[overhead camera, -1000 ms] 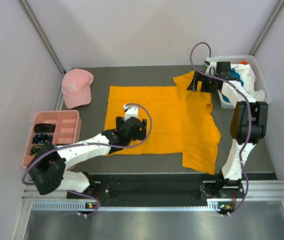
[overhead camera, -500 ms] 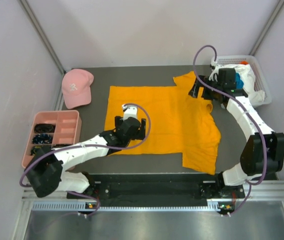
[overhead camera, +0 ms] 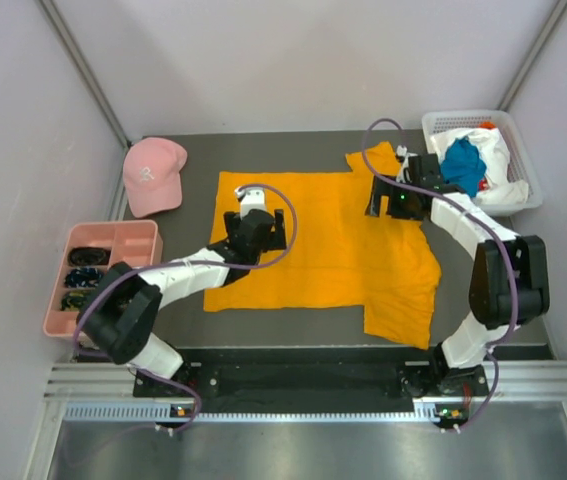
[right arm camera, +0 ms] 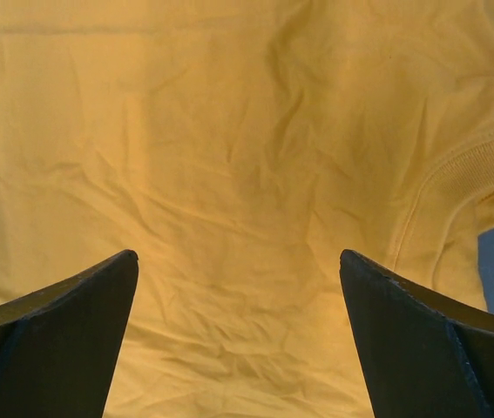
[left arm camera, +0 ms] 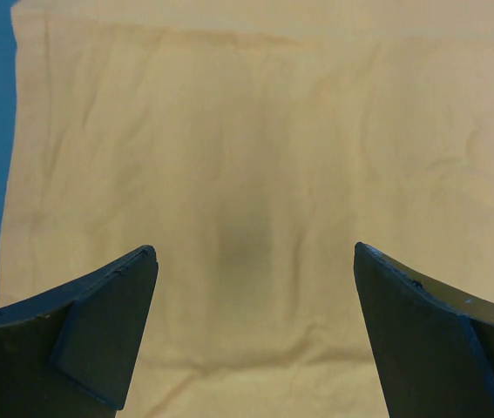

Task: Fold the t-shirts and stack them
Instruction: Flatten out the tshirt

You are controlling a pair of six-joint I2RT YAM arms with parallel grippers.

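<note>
The orange-yellow t-shirt lies spread flat on the dark table, its neck to the right. My left gripper hovers open over the shirt's left part; in the left wrist view its gripper shows only cloth between the jaws. My right gripper hovers open over the shirt's upper right near the collar; in the right wrist view the gripper spans wrinkled cloth, with the collar at the right. A teal-blue t-shirt and a white one lie in the basket.
A white basket stands at the back right. A pink cap lies at the back left. A pink tray with dark small items sits at the left edge. Grey walls close in the table on three sides.
My left gripper has moved up toward the shirt's far left edge. My right gripper has moved toward the front, over the shirt near the collar.
</note>
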